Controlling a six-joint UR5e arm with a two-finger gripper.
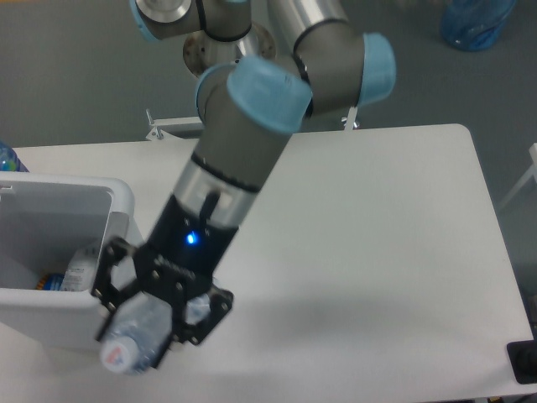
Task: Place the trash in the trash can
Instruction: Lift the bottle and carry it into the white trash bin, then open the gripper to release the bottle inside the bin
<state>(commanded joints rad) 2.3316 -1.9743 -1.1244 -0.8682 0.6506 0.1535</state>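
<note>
My gripper (144, 329) is shut on the crushed clear plastic bottle (134, 340), whose white cap end points toward the front edge. It holds the bottle above the table, just off the front right corner of the white trash can (117, 201), which stands at the left. Inside the can lie some items with white and blue-orange labels (71, 270). The crumpled wrapper is not in view.
The white table (361, 243) stretches to the right. The arm's base (226, 42) stands at the back centre. A blue bottle top (7, 158) shows at the left edge behind the can. A blue bag (477, 21) lies on the floor at the far right.
</note>
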